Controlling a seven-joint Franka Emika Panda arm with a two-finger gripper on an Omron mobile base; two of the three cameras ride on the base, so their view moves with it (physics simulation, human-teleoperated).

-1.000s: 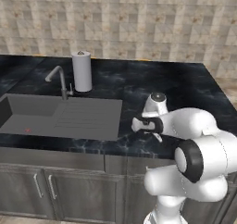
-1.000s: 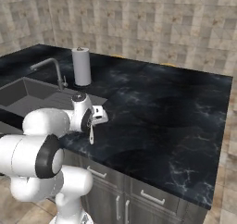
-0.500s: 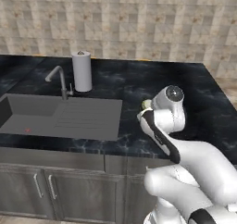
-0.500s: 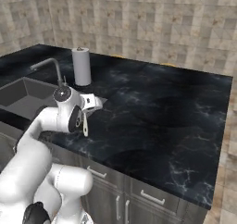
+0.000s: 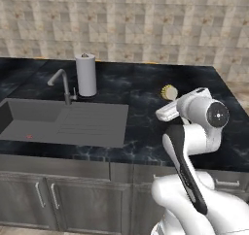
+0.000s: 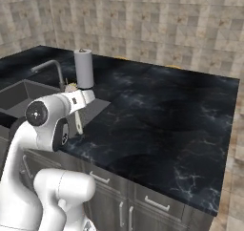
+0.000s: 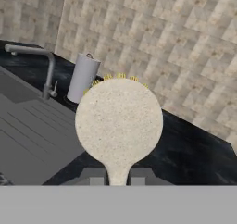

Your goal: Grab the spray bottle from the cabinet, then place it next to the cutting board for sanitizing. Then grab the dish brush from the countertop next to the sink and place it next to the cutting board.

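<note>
Now the arm has swung upright over the black surface (image 5: 146, 91), its hand raised well above where it hung low at the near edge a moment ago. To the left lies the sink (image 5: 58, 122), with the paper-towel roll (image 5: 86, 75) behind it at the far side. The claw (image 7: 118, 179) is clenched on the dish brush (image 7: 119, 121), gripping the cream handle; the yellow bristled head (image 5: 168, 92) points away toward the wall. So the brush is lifted clear of the surface, and I judge the carry over the bare counter comes next.
</note>
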